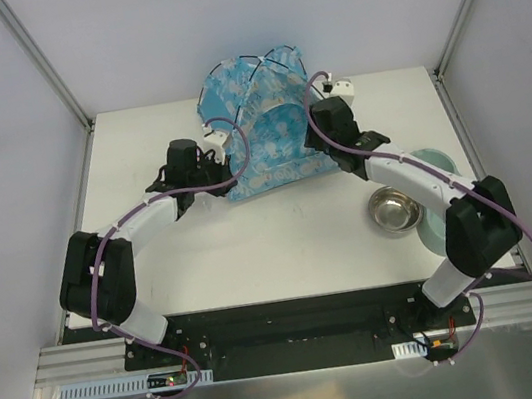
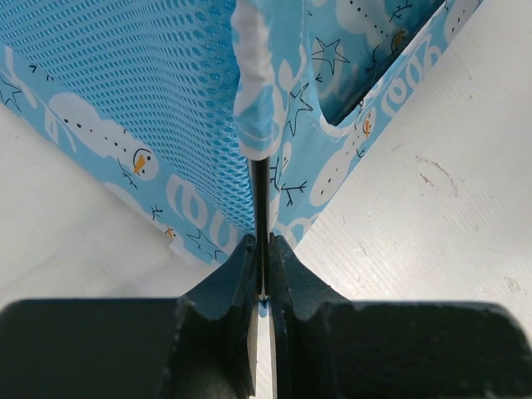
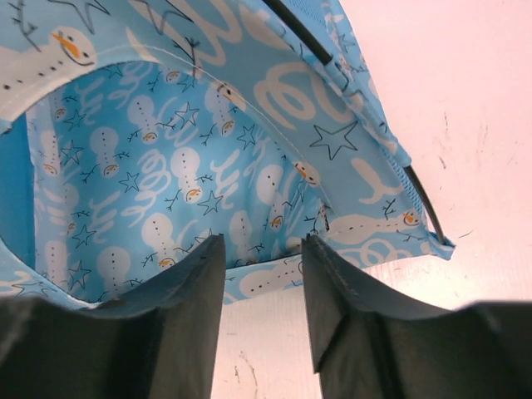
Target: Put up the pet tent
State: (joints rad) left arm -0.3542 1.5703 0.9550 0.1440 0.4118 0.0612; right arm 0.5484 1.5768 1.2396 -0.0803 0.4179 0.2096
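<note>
Two tools flank the pet tent [image 1: 265,129] at the far bench [image 1: 254,252] edge. We judge pole-seating in hand: left tool [image 2: 260,249] pinches a black pole [image 2: 259,195]; right tool [image 3: 263,243] gapes, empty. Next, guide the pole end home.
</note>
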